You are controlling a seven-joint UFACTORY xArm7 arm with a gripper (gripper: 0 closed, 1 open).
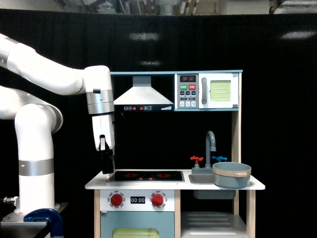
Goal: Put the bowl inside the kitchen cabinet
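The bowl (232,174), round and grey-blue with a pale tan rim band, stands on the toy kitchen's counter at the exterior view's right, just right of the sink. The kitchen cabinet (212,220) is the doorless compartment under the sink, showing a whitish shelf between wooden posts. My gripper (107,165) hangs from the white arm over the counter's left end, far left of the bowl, its dark fingers pointing down and slightly tilted. Whether its fingers are open or shut does not show. Nothing is seen in it.
A grey sink basin (204,177) with tap (211,141) sits left of the bowl. The black hob (146,175) lies mid-counter. Overhead are the hood (143,94) and microwave (207,91). Red knobs (117,200) and the blue oven door (137,225) sit below.
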